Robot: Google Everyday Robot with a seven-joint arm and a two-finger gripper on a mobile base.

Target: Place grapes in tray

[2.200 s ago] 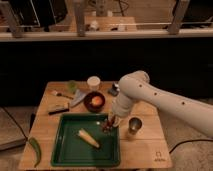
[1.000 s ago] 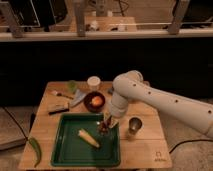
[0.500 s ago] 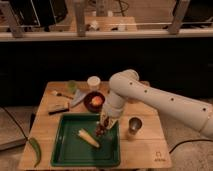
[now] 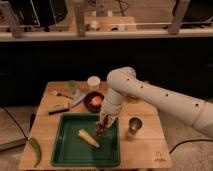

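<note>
A dark red bunch of grapes hangs at the tip of my gripper, low over the right part of the green tray. The gripper is shut on the grapes and points down from the white arm that reaches in from the right. Whether the grapes touch the tray floor I cannot tell. A yellow piece of corn lies in the middle of the tray, just left of the grapes.
A metal cup stands right of the tray. Behind the tray are a dark bowl holding an orange fruit, a white cup, a green item and a knife. A green pepper lies near the table's left edge.
My gripper has moved slightly left over the tray's right part, with the grapes in it.
</note>
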